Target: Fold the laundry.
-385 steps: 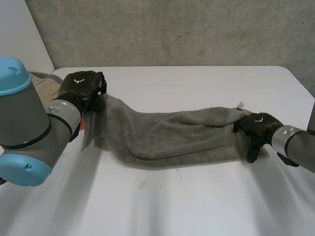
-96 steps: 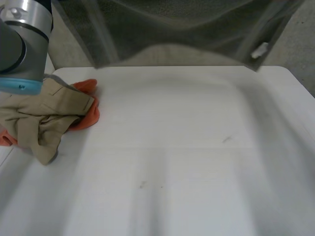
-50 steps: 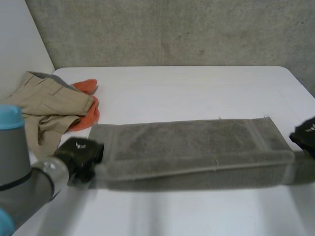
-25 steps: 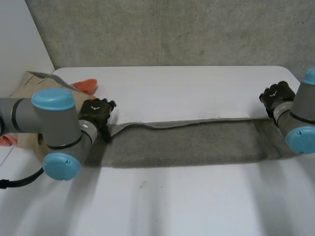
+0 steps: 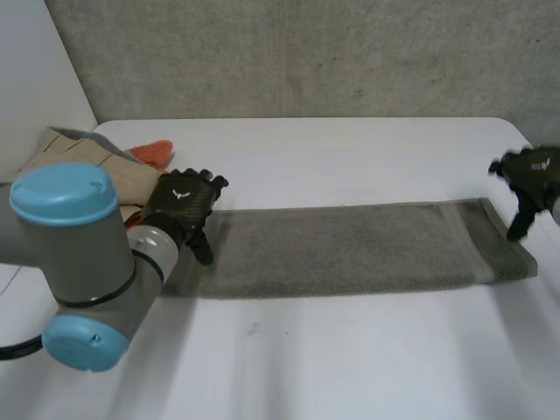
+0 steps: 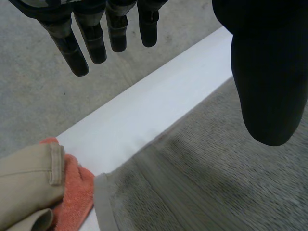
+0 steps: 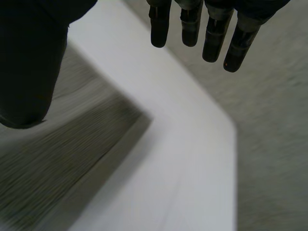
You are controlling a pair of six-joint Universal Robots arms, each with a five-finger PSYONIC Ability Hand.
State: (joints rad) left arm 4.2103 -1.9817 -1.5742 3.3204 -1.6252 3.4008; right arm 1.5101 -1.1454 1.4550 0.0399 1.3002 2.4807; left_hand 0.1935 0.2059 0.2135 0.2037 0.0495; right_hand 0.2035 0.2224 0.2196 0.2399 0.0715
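Observation:
A grey towel (image 5: 350,248) lies folded into a long flat strip across the middle of the white table (image 5: 350,157). My left hand (image 5: 182,208) hovers over the strip's left end, fingers (image 6: 86,38) straight and spread, thumb (image 6: 267,72) apart, holding nothing. The towel's end corner (image 6: 103,192) lies under that palm. My right hand (image 5: 529,175) is above the strip's right end, fingers (image 7: 211,33) straight and empty. The towel (image 7: 53,159) ends beneath its thumb (image 7: 29,57).
Beige trousers (image 5: 87,171) and an orange cloth (image 5: 153,153) are heaped at the table's left edge, just beyond the left hand; both trousers (image 6: 24,178) and orange cloth (image 6: 72,187) lie beside the towel's end. A concrete wall stands behind the table.
Both hands carried the towel's near edge to the far edge, folding it in half lengthwise, then opened and let go. The right hand now lifts off its end; the left stays over the other.

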